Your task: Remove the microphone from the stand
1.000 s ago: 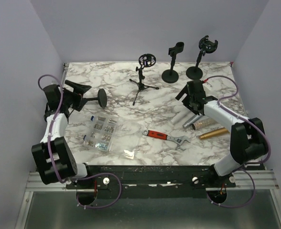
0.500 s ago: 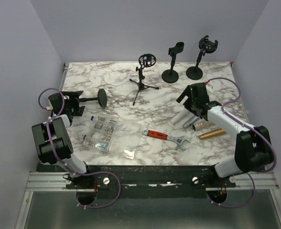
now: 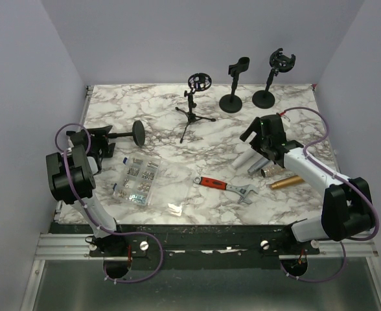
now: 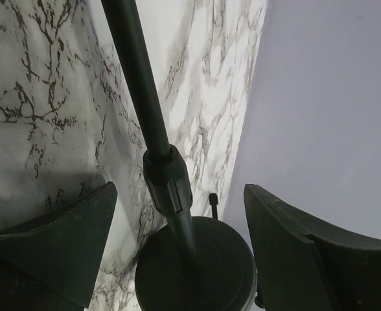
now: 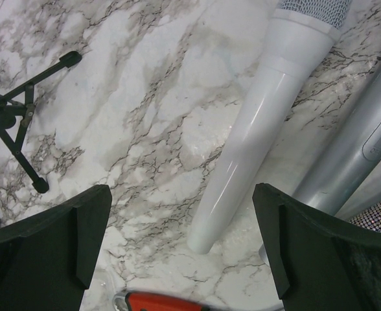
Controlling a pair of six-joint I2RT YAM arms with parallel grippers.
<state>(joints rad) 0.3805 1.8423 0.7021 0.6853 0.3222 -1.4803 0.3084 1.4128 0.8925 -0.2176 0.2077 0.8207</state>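
Removal looks done: no stand in view carries a mic.
The white microphone (image 5: 268, 110) lies flat on the right beside a silver microphone (image 5: 359, 142), under the spread, empty right gripper (image 3: 258, 133). The left gripper (image 3: 101, 141) is released too, its jaws straddling the pole of the tipped stand (image 4: 168, 181) at far left without touching it. Three upright stands (image 3: 234, 84) at the far edge are bare. White marble table (image 3: 210, 155) with a wrench (image 3: 226, 186) on it, plain lavender walls.
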